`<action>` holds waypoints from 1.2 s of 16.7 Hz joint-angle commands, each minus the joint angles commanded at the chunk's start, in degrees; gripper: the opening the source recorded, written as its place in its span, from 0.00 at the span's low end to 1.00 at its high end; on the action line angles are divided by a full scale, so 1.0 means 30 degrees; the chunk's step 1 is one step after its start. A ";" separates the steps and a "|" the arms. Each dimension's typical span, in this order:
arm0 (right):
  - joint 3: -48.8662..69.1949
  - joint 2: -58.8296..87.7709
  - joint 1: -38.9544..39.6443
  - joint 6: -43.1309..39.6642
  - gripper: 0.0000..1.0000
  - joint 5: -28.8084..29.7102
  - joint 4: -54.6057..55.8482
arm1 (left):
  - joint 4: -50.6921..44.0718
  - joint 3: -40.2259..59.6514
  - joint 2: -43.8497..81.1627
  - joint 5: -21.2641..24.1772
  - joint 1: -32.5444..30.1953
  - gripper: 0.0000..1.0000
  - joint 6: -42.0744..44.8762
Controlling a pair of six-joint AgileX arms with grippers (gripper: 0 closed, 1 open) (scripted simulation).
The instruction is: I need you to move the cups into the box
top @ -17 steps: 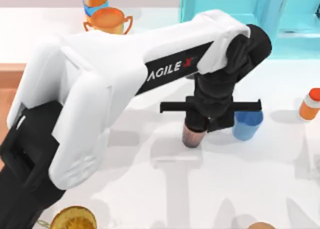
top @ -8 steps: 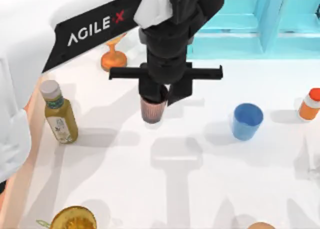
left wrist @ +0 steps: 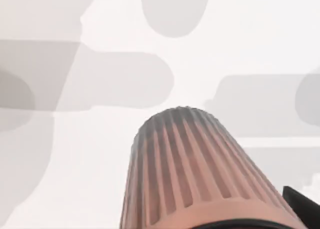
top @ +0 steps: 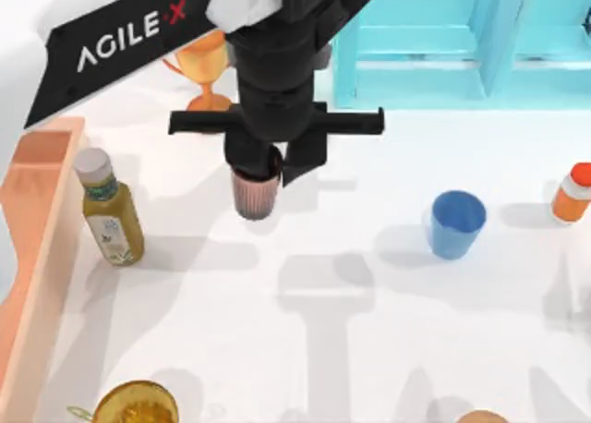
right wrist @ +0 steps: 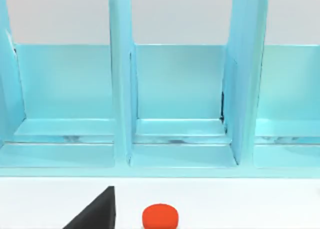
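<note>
Brown cup (top: 255,194) hangs clear of the table, clasped at its rim by the left gripper (top: 272,166), whose arm reaches in from the upper left, wrist pointing straight down. Blue cup (top: 456,223) stands well right; box (top: 37,247) lies at left edge.

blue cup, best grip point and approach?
Blue cup stands upright, mouth open to the top view, apart from the orange bottle near the table's right edge. I'd come from above and pinch across the rim or upper wall: it tapers downward, so the wider top resists slipping out.
</note>
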 joint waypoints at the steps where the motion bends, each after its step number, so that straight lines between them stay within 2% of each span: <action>1: 0.0000 0.0000 0.0000 0.0000 1.00 0.0000 0.0000 | -0.0275 -0.0255 -0.0164 0.0154 0.0369 0.00 0.0401; 5: 0.0000 0.0000 0.0000 0.0000 1.00 0.0000 0.0000 | -0.0882 -0.0768 -0.2559 0.0497 0.3435 0.00 0.3923; 8: 0.0000 0.0000 0.0000 0.0000 1.00 0.0000 0.0000 | -0.0832 -0.0465 -0.5401 0.0364 0.7548 0.00 0.8498; 11: 0.0000 0.0000 0.0000 0.0000 1.00 0.0000 0.0000 | -0.0682 -0.1607 -0.7777 0.0480 1.1955 0.00 1.2814; 13: 0.0000 0.0000 0.0000 0.0000 1.00 0.0000 0.0000 | -0.0635 -0.3354 -0.8999 0.0692 1.3997 0.00 1.4782; 20: 0.0000 0.0000 0.0000 0.0000 1.00 0.0000 0.0000 | -0.1329 -1.1118 -1.2923 0.2772 1.8768 0.00 1.8853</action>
